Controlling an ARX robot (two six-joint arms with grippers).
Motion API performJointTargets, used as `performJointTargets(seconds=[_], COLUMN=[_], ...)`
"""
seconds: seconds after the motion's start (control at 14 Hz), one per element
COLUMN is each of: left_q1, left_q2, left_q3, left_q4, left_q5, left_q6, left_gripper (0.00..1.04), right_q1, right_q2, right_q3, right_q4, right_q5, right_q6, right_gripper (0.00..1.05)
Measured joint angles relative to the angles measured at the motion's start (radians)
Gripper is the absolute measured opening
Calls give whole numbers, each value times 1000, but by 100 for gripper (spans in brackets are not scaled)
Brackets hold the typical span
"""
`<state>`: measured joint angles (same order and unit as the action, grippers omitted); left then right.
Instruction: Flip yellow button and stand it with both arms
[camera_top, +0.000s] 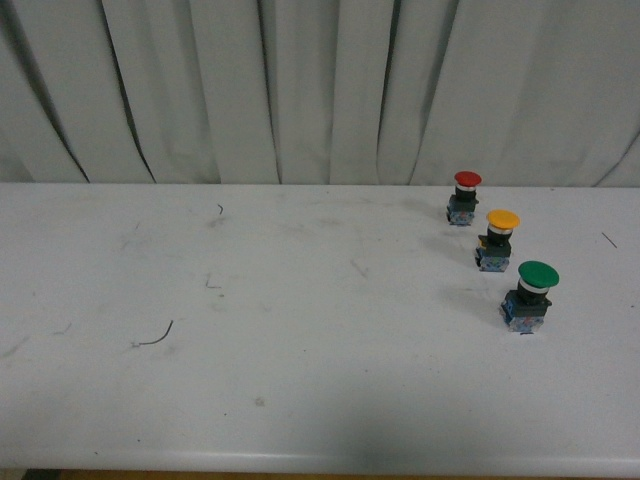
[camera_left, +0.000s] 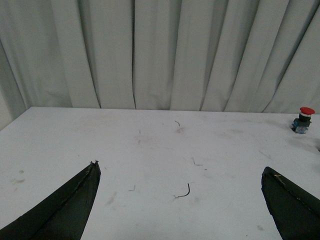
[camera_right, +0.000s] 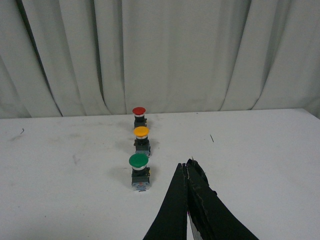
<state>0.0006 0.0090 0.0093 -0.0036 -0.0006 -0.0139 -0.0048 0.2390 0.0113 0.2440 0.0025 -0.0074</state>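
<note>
The left end effector (camera_left: 180, 195) is spread wide, the right end effector (camera_right: 187, 167) closed and empty.

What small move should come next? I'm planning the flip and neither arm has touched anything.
Probably open the right hand and ease it toward the yellow button. That hand is shut and empty, the button stands cap-up between the red button and green button, and the left hand is open, far off.

Both arms — cut off below.

Black, wedge-shaped end effector (camera_right: 188, 165) fingers.
</note>
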Motion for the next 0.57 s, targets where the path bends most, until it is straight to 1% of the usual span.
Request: performJointTargets(seconds=[0.29,0.36,0.43,0.57], left_q1=[0,0,0,0], left_q2=[0,0,0,0], left_q3=[0,0,0,0], left_q4=[0,0,0,0], left_q5=[0,0,0,0], left_q6=[0,0,0,0], left_gripper=[98,98,98,98], right_q1=[0,0,0,0], right_q2=[-67,-130,-236,-233], right_q3=[0,1,0,0], right_q4=[-70,-173,-239,-250], right_q5=[0,0,-2,-2], right_q6=[0,0,0,0], right_gripper=[2,2,2,2])
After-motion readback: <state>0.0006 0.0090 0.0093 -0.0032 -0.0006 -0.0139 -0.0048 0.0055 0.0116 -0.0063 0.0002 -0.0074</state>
